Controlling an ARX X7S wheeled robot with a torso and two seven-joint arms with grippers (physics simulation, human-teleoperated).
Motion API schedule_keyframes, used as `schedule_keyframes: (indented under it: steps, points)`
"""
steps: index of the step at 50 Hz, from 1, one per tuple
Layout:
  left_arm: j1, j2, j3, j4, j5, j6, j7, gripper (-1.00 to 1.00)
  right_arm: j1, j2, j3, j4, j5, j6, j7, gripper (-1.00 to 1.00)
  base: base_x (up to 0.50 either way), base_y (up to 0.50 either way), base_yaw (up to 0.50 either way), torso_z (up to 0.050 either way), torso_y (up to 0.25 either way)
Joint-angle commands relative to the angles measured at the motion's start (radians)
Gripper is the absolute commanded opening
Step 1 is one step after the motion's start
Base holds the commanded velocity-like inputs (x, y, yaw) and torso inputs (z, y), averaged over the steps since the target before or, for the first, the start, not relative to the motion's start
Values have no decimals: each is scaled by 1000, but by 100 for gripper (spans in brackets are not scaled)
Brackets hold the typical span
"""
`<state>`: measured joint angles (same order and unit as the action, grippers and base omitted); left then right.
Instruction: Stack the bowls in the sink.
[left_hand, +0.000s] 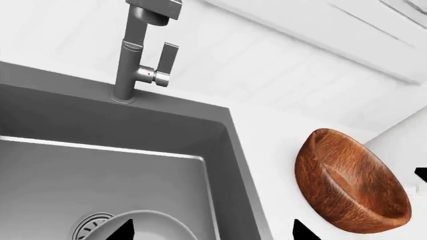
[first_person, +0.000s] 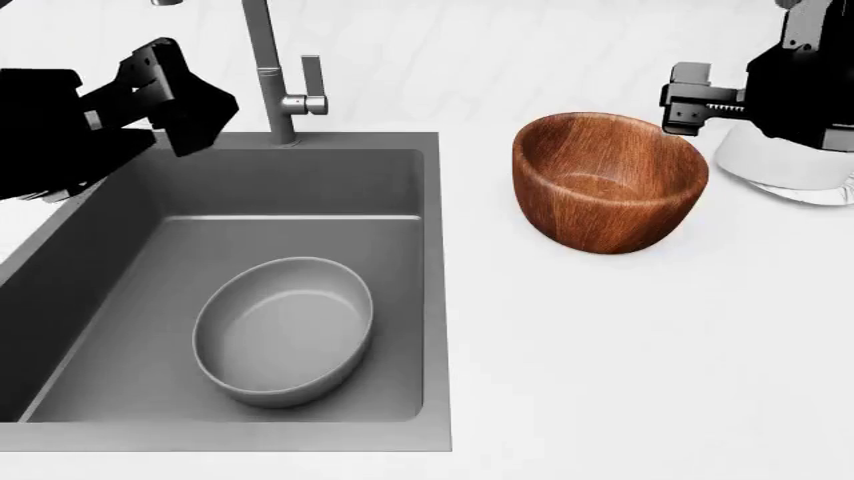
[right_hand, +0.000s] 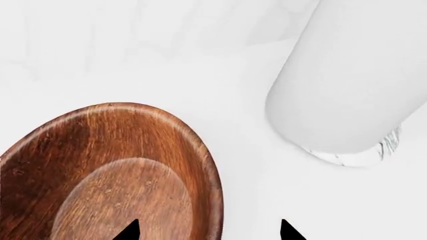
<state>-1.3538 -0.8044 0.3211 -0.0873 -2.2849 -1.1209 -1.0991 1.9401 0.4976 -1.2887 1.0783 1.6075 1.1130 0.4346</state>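
From our left wrist camera, our left gripper (left_hand: 210, 231) shows two dark fingertips spread wide, holding nothing. Just under them lies the matte grey bowl (left_hand: 143, 225) in the dark sink (left_hand: 100, 125), beside the round drain (left_hand: 90, 225); the steel faucet (left_hand: 137, 50) rises beyond.

From the head camera, the grey bowl sits upright, mouth up, with bare basin floor around it. The glossy wooden bowl (first_person: 607, 180) stands on the white counter (first_person: 627, 360), tilted toward us, just below our right gripper (first_person: 694, 100).

From the right wrist camera, the fingertips straddle the wooden bowl's rim, spread wide; a white roll (right_hand: 347, 85) lies near.
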Motion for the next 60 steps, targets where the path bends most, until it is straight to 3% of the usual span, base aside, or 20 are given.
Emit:
schedule_keyframes:
  steps: [1,13,30,57,58,60]
  points:
    - [-17,-2,9,9,-18,3,-9,100,-68,-10,6,28,7,-23,-2,100,0,0,0,0,0]
    - [-10,-6,16,16,-23,10,-10,100,-79,-140,-39,227,-48,-53,-154,100,0,0,0,0,0]
    - [-1,3,27,6,-3,13,10,100,-135,-126,-11,230,11,-81,-77,100,0,0,0,0,0]
    - [-6,11,43,-10,16,15,33,100,-191,-137,-137,230,113,-120,-78,100,0,0,0,0,0]
    - [-6,11,43,-10,16,15,34,100,-190,-137,-146,230,122,-122,-79,-100,0,0,0,0,0]
    - [-7,11,43,-9,16,16,35,100,-185,-139,-168,230,133,-132,-91,-100,0,0,0,0,0]
